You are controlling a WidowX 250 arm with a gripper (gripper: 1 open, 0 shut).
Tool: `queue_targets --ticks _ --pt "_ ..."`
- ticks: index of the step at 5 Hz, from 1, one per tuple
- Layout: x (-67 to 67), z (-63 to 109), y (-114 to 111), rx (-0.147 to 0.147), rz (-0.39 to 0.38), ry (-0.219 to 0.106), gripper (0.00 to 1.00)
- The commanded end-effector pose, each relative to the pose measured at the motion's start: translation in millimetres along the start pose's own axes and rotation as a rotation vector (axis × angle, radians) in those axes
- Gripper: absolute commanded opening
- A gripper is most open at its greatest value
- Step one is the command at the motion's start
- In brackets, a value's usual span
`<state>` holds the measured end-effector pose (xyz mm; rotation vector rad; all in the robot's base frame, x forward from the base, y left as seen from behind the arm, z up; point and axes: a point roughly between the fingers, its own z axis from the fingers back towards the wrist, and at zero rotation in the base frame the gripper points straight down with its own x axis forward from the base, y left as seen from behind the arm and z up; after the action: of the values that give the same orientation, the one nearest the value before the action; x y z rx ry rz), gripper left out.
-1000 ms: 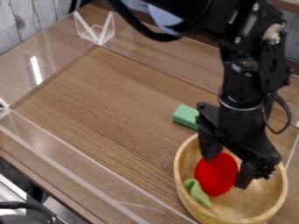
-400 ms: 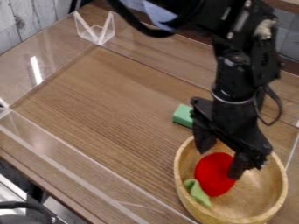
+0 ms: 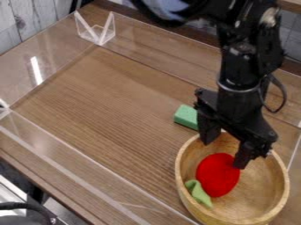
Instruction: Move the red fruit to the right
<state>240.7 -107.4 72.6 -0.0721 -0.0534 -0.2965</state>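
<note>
- The black arm (image 3: 249, 53) comes down from the top right of the view and stands close to vertical, its wrist directly over the near right part of the bench (image 3: 106, 105).
- The tool (image 3: 234, 151) points straight down, with its fingertips at the far rim of the wooden bowl (image 3: 273, 198).
- The jaws are spread wide and grip nothing; one finger (image 3: 209, 134) hangs at the bowl's far left rim, the other reaches down into the bowl beside the fruit.
- The red fruit (image 3: 217, 172) lies inside the bowl, left of the bowl's centre, with its pale green leafy stem (image 3: 196, 192) toward the near left rim. It sits free below and slightly nearer than the tool.
- Whether the lower fingertip touches the fruit cannot be told.
- The green block (image 3: 186, 115) lies flat on the bench just beyond the bowl's far left rim, partly hidden behind the tool.
- The bowl stands at the near right corner of the bench, its rim cut by the picture's edge.
- Change from the earlier frames: a second ago the fingers straddled the fruit low in the bowl; now the tool stands higher and further from the near edge, and more of the fruit is exposed. The fruit, bowl and block keep their places.
- Jaw spread is unchanged across the frames.
- Markings: no brand, label or legible writing on any item.
</note>
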Motion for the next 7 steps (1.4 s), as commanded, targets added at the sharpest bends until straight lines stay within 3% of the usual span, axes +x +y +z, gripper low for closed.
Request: queue_targets --ticks 1,3,5,6,7 --pt "15.4 13.3 -5 -0.011 -0.019 -0.033 1.00" --pt "11.7 4.4 -13 -0.015 0.060 -0.010 1.00" --pt "6.6 -11.1 -20 -0.030 -0.077 0.018 1.00" --pt "-3.8 -13.5 -21 -0.035 -0.073 0.025 1.00" --pt "-12.2 -11.7 -22 -0.021 -0.070 0.025 1.00"
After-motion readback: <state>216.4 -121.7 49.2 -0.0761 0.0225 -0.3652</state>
